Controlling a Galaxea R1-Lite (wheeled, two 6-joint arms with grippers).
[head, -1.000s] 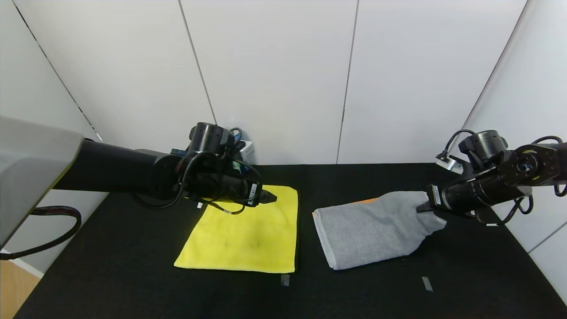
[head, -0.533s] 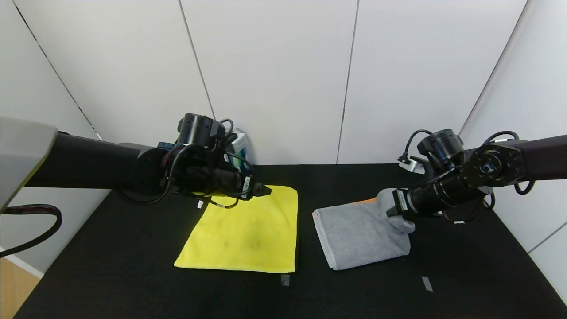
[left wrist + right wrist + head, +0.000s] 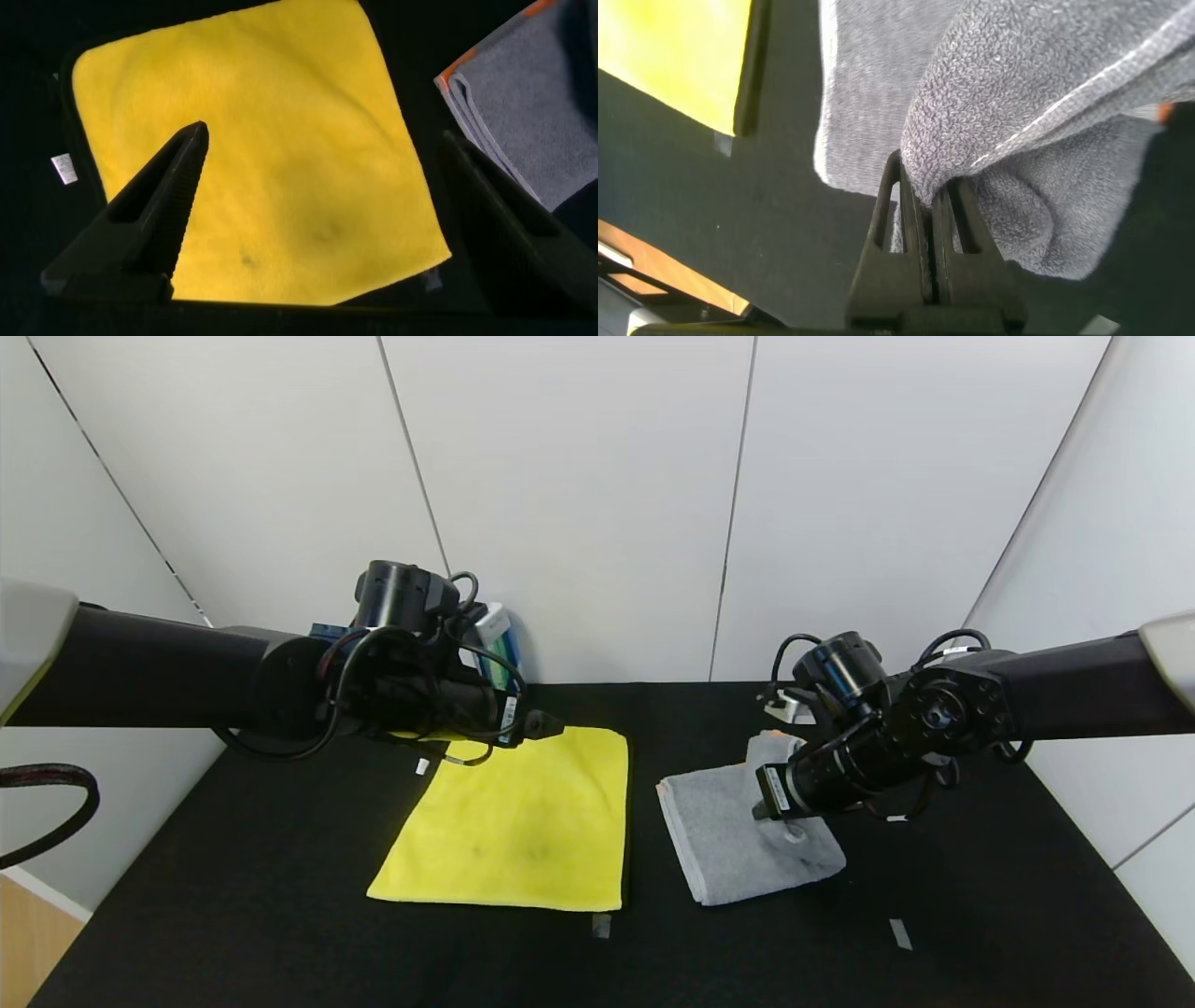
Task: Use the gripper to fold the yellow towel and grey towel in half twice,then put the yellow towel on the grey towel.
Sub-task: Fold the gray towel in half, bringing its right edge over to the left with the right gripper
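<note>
Pinching a bunched edge of the grey towel (image 3: pixel 747 840), your right gripper (image 3: pixel 767 805) is hanging over its folded half, seemingly mid-fold. Your left gripper (image 3: pixel 551 724) is hovering released above the far edge of the yellow towel (image 3: pixel 523 831), lying flat on the desk (image 3: pixel 280 915). The right wrist view is showing that clamp up close (image 3: pixel 926 233), while the head view is hiding it.

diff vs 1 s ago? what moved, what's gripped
The right gripper, shut on an edge of the grey terry towel, has carried that edge leftward across the towel, folding it narrower. The left gripper, open, drew back slightly toward the robot's left above the far edge of the bright yellow plush towel. The yellow towel lies flat as before on the black table.
</note>
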